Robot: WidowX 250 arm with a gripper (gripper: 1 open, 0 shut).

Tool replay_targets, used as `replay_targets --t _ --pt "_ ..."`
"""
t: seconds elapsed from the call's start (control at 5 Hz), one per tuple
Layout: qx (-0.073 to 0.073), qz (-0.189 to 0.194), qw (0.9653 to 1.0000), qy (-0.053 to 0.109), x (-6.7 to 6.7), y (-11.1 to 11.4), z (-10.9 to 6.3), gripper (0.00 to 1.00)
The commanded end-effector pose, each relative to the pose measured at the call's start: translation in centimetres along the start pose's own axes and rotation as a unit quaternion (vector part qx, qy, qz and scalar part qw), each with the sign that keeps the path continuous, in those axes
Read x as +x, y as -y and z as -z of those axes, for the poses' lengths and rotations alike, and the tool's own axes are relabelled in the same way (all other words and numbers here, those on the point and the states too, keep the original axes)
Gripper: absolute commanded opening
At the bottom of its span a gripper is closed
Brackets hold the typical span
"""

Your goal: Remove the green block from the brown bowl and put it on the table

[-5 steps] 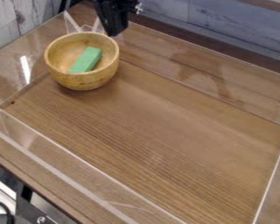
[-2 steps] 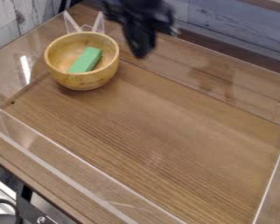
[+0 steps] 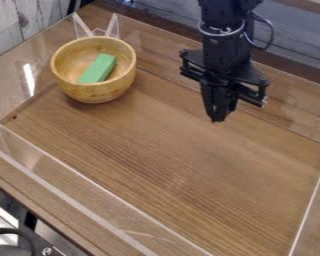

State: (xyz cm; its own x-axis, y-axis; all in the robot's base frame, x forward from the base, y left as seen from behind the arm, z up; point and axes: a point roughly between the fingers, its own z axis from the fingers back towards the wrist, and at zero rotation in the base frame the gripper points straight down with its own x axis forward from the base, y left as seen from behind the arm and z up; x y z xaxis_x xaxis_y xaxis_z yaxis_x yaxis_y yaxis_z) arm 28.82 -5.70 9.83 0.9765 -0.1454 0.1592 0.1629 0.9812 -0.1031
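At the left of the scene the brown bowl [image 3: 95, 71] sits on the worktop [image 3: 176, 170] near its far left corner, upright, close to the raised transparent edge. The green block [image 3: 97, 68] lies inside it, resting aslant against the paler inner wall, so it leans where the curve of the bowl lets it settle; nothing touches it, and the task's first step, lifting it out, is not yet done. Between bowl and arm the wood-grain surface is bare and glossy under its clear cover. Further right, well apart from the bowl, the fingers [image 3: 219, 113] hang from the dark arm, pointing steeply down over the open surface, their tip close above the wood, though contact cannot be judged from this view. They are pressed together into one narrow dark point with no gap showing, and they hold nothing. Closed and empty in that spot, they are in no position to take the block; by my judgement they would have to part and travel to the bowl first.
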Motion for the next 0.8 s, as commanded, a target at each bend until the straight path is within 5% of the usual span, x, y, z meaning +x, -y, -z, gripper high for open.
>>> replay_targets --t 0.0,0.2,0.4,0.6 --pt "0.004 -0.027 0.9995 0.014 0.1 -1.1 0.2 1.0" --pt "0.004 -0.027 0.9995 0.015 -0.1 -4.0 0.4 1.0" --pt "0.012 -0.023 0.9996 0.013 -0.8 -8.1 0.5 0.0" --pt "0.024 -0.036 0.999 0.014 -1.8 -11.1 -1.3 0.0"
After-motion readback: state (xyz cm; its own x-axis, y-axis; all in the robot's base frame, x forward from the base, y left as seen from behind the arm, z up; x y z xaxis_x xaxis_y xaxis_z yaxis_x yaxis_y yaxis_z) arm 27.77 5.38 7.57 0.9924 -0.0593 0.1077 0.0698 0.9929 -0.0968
